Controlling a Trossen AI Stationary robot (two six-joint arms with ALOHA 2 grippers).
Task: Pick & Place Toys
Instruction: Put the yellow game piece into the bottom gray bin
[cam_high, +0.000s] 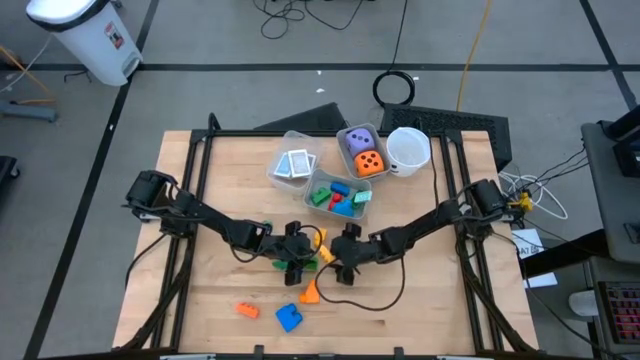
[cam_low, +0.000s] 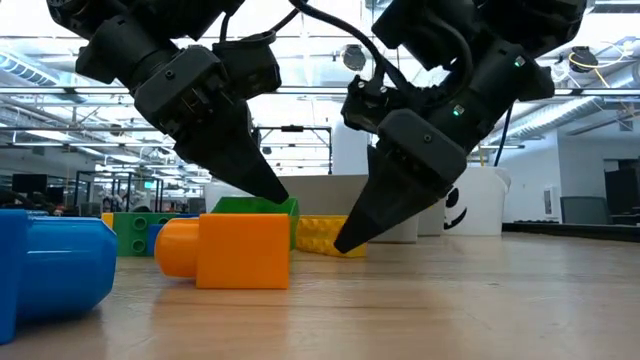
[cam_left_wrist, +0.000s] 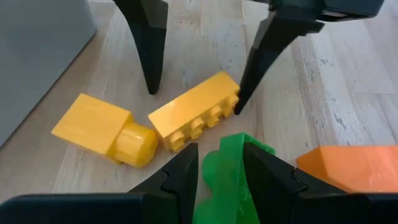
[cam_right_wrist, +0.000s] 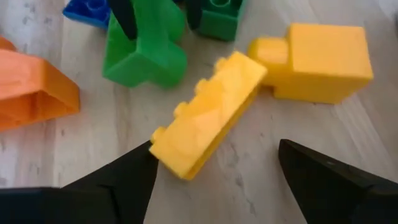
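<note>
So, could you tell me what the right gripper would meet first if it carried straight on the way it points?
Most likely the long yellow studded block: it lies just ahead of the open right gripper, one end between its fingers.

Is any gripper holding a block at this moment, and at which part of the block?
The left gripper holds the green block, jaws closed on its two sides. The right gripper holds nothing: its jaws stand open around the end of the yellow studded brick.

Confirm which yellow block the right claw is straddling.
The long studded yellow brick, lying between the right claw's open fingers. The other yellow block, a cube with a round peg, lies just beyond it, outside the fingers.
</note>
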